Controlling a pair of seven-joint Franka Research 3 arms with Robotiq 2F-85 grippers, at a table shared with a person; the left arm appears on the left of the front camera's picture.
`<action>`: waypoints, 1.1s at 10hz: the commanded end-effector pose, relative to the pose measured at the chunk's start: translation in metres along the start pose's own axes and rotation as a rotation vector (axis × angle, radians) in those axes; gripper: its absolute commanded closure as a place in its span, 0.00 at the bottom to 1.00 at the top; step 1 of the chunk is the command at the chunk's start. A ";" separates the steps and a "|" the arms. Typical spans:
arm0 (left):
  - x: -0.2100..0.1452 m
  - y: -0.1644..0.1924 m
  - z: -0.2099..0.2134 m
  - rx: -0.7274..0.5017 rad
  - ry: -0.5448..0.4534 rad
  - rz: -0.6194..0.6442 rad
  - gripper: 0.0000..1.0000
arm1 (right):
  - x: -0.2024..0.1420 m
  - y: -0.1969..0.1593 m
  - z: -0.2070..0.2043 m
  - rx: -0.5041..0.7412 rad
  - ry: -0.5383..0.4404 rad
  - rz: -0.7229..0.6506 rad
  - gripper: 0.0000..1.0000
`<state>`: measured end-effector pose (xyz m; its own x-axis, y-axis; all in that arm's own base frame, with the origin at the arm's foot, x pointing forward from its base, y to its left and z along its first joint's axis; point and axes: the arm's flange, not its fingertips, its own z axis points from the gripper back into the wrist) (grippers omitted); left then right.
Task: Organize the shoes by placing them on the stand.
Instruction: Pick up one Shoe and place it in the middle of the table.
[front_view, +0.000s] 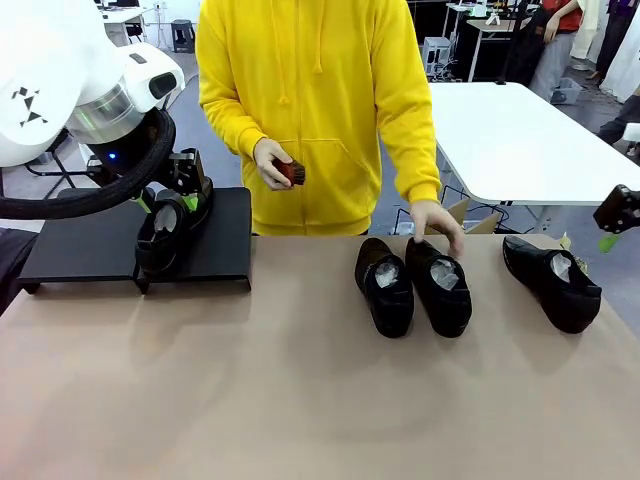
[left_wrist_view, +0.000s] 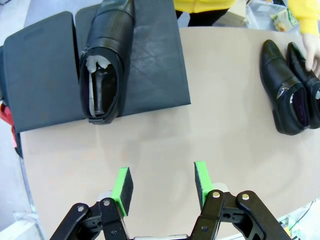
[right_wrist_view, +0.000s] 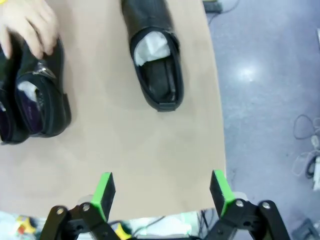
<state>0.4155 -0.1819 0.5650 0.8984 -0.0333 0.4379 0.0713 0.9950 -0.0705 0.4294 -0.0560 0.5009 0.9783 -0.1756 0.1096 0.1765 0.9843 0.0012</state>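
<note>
Your left gripper (left_wrist_view: 161, 176) hangs open and empty over the table (left_wrist_view: 150, 140), near the stand (left_wrist_view: 150, 65). One shoe (left_wrist_view: 103, 60) lies on the stand's right panel, toe far, heel at the near edge, long axis near-to-far. Your right gripper (right_wrist_view: 162, 186) is spread and empty too. Take the lone right shoe (right_wrist_view: 152, 60) next. It lies diagonally, toe far-left, so roll the wrist to close across its width.

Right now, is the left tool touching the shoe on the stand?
Apart: left wrist view shows bare table between the left tool and the shoe.
</note>
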 end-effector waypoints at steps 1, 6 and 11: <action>0.001 0.001 0.001 0.014 -0.012 -0.001 0.34 | 0.030 0.000 -0.012 0.060 0.016 0.153 0.00; 0.001 0.001 0.001 0.014 -0.012 -0.001 0.34 | 0.045 0.006 -0.029 0.084 0.043 0.182 0.00; 0.001 0.001 0.001 0.014 -0.012 -0.001 0.34 | 0.045 0.009 -0.034 0.052 0.049 0.162 0.00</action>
<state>0.4156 -0.1819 0.5650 0.8985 -0.0334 0.4378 0.0713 0.9950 -0.0705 0.4780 -0.0569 0.4722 0.9976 -0.0205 0.0654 0.0176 0.9988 0.0447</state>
